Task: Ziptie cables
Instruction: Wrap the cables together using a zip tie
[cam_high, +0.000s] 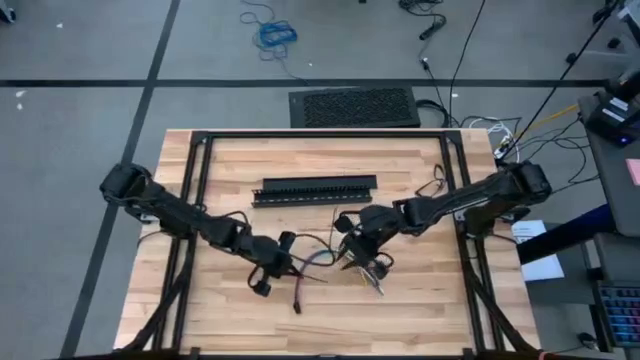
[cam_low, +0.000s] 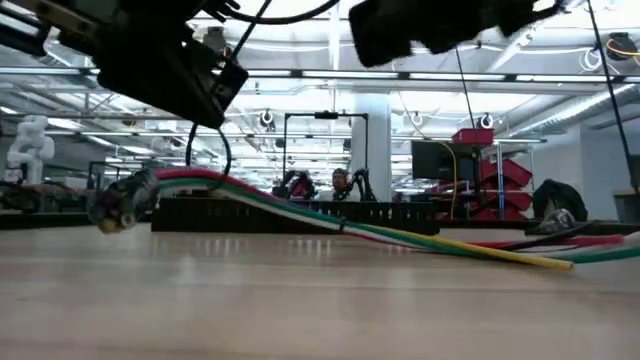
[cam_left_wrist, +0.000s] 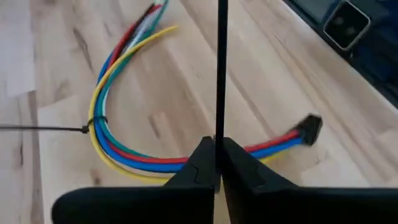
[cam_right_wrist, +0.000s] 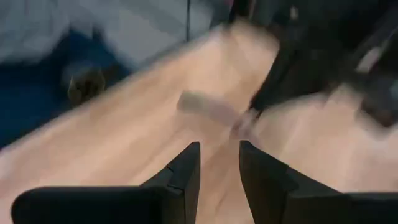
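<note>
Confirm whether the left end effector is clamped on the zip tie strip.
Yes: the left end effector pinches the thin black zip tie strip between closed fingers.

The whole table (cam_high: 330, 310) is seen from straight above in the high view, with grey floor around it and both arms reaching inward. In the low view the table is looked across from surface height, level, toward a lit hall beyond; the cables (cam_low: 400, 235) are seen close and side-on. From the left wrist, the wood is looked down on at short range past the left gripper (cam_left_wrist: 219, 169), and the same cables (curved, with a black connector at one end) are shared with the other two views. From the right wrist, the table edge and floor are viewed obliquely past the right gripper (cam_right_wrist: 219, 163), heavily blurred.
</note>
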